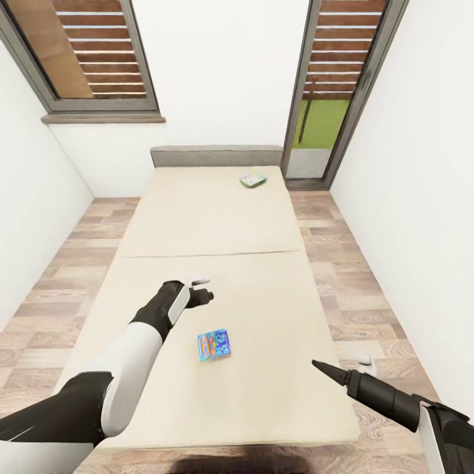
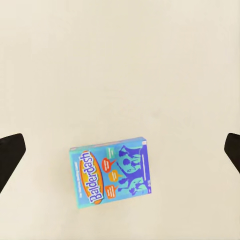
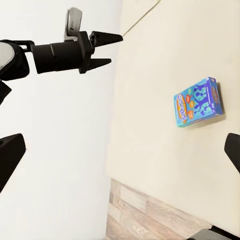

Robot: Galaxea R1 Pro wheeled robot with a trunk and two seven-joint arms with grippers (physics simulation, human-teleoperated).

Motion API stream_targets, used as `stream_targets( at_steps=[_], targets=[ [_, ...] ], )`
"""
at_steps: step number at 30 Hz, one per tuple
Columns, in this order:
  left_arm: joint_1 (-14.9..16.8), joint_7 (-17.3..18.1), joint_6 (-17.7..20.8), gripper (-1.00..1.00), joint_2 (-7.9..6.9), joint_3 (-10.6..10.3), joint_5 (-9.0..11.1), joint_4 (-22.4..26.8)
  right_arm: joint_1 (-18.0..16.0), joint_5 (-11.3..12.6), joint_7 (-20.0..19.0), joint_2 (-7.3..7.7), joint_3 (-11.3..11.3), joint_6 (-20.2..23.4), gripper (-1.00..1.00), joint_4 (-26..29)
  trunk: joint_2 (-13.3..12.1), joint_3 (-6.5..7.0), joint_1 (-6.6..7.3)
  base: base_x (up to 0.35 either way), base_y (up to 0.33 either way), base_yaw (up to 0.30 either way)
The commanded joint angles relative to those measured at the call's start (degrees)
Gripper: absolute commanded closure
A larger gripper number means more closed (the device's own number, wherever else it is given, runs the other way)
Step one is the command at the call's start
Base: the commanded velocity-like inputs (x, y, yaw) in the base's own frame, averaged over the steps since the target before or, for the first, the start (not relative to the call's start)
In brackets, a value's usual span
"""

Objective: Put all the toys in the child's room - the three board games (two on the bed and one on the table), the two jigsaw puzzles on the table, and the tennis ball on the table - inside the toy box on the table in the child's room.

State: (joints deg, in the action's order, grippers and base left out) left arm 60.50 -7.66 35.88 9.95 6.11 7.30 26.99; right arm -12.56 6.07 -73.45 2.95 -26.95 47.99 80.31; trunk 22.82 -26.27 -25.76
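Note:
A blue Balderdash board game (image 1: pixel 214 345) lies flat on the near half of the cream bed (image 1: pixel 197 217). A second board game (image 1: pixel 253 180), pale and multicoloured, rests far off by the grey headboard. My left gripper (image 1: pixel 201 289) hovers open above the mattress, just beyond and left of the blue box. In the left wrist view the blue board game (image 2: pixel 110 172) sits below the open left gripper (image 2: pixel 121 152). My right gripper (image 1: pixel 324 367) hangs open over the bed's near right side. In the right wrist view the blue board game (image 3: pixel 198 102) and the left gripper (image 3: pixel 107 50) both show.
White walls close in on both sides, with strips of wood plank floor (image 1: pixel 368 296) along the bed. A window (image 1: pixel 92 52) is at the back left and a glass door (image 1: pixel 329 99) at the back right. A small white part of my right gripper shows against the floor right of the bed.

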Motion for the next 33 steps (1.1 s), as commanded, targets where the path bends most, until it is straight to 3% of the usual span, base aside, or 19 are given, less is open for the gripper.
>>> stream_targets(
  at_steps=[1,12,18,28,33],
  targets=[
    [0.14,-0.43,0.31,-1.0,0.05,0.22,0.61,0.08,0.03,0.11,-0.58,0.03,-0.24,0.37,-1.0,-0.01,0.1,-0.18,-0.03,0.0,0.0,0.0],
    [1.68,-0.43,0.7,-1.0,0.05,0.22,0.61,0.08,0.27,-0.23,-2.88,0.12,-1.23,0.27,-1.0,-0.26,0.1,-1.21,-0.03,0.0,0.0,0.0],
    [2.51,-0.43,2.97,-1.0,0.05,0.22,0.61,0.08,0.32,0.13,-3.6,0.29,-1.59,0.19,-1.0,-0.41,0.1,-1.78,-0.03,0.0,0.0,0.0],
    [3.62,-0.43,3.89,-1.0,0.05,0.22,0.54,0.08,0.42,-0.53,-8.06,0.31,-5.24,0.15,-1.0,-0.5,0.1,-2.71,-0.03,0.0,0.0,0.0],
    [4.25,-0.48,4.09,-1.0,0.05,0.22,0.5,0.07,0.43,-0.7,-8.69,0.31,-5.67,0.12,-1.0,-0.52,0.1,-3.18,-0.03,0.0,0.0,0.0]
  ],
)
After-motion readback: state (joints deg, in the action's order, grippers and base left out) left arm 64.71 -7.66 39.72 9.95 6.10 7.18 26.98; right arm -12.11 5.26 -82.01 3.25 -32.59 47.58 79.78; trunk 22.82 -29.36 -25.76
